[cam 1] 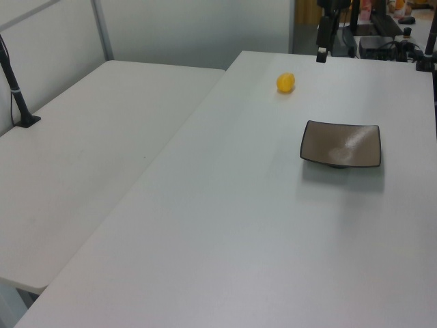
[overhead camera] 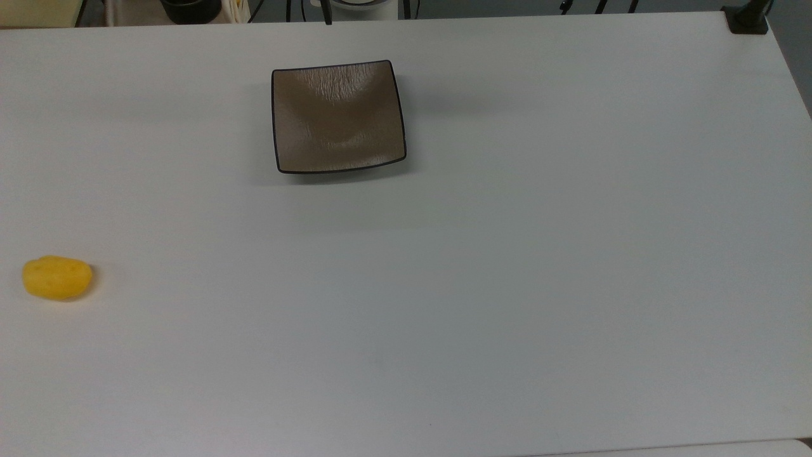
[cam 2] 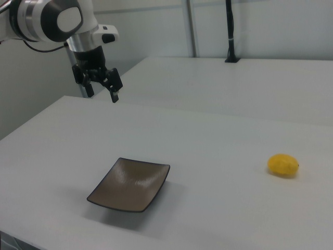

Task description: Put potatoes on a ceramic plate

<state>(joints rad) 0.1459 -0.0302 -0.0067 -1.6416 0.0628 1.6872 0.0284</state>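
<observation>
A small yellow lemon (overhead camera: 57, 277) lies on the white table near the top view's left edge. It also shows in the left view as the lemon (cam 1: 285, 83) at the far end, and in the right view as the lemon (cam 2: 283, 165) at the right. The square brown ceramic plate (overhead camera: 338, 117) with a thin black rim sits empty toward the table's back; it is the plate (cam 1: 341, 144) in the left view and the plate (cam 2: 130, 184) in the right view. My gripper (cam 2: 103, 94) hangs open and empty in the air, high above and behind the plate's left side in the right view.
A second white table (cam 1: 89, 157) adjoins on the left view's left, with a black pole clamped to it (cam 1: 15, 85). A black clamp (overhead camera: 747, 19) sits at the top view's far right corner. Dark stands and equipment (cam 1: 328, 31) are beyond the table's far end.
</observation>
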